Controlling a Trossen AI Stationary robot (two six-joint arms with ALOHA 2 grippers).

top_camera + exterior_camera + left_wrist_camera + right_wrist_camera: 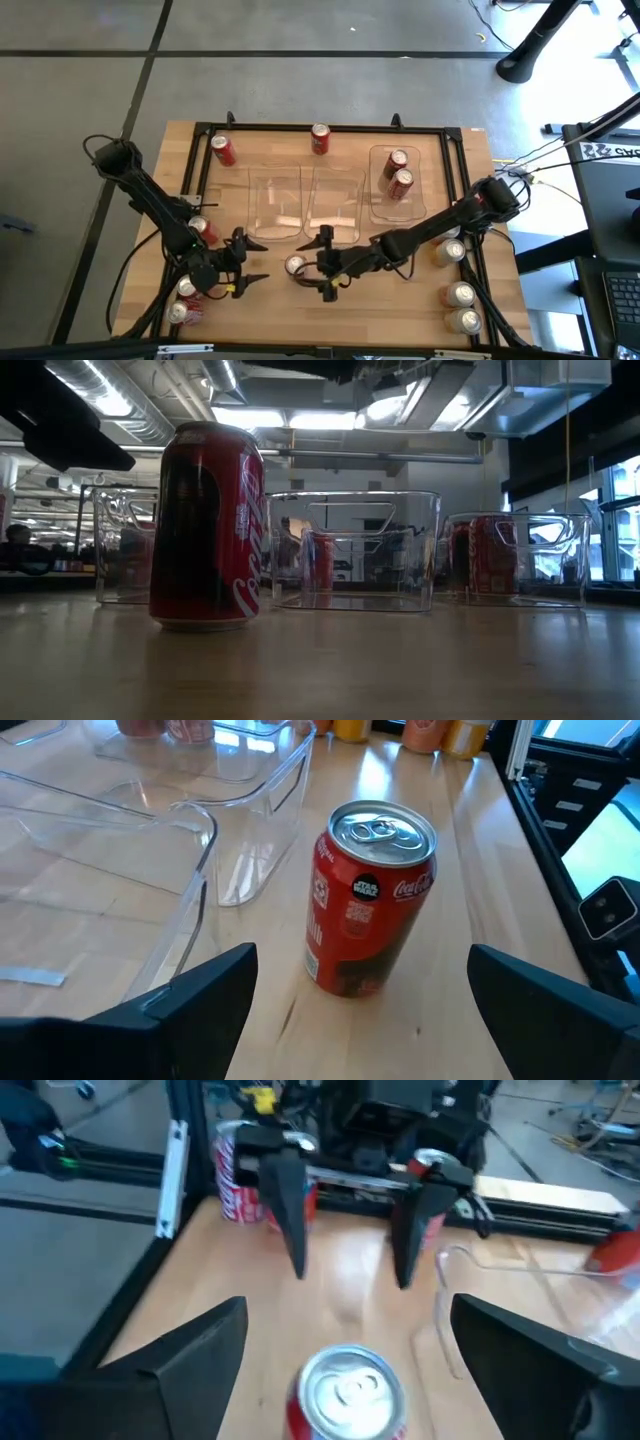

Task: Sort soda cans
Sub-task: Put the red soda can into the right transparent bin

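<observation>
A red soda can (295, 265) stands upright on the wood near the table's near edge, in front of the clear bins. It stands large in the low view (205, 525). My left gripper (262, 261) is open, just to the can's left and facing it; its wrist view shows the can (370, 900) ahead between the fingers (360, 960). My right gripper (318, 265) is open on the can's right. Its fingers stand above the can (345, 1395) without touching it, and the left gripper (350, 1230) shows beyond.
Three clear bins (275, 205) (333, 205) (395, 200) sit mid-table; the right one holds two red cans (400, 172). Red cans stand at the far edge (222, 150) (319, 138) and near left (187, 288). Pale cans (460, 295) stand near right.
</observation>
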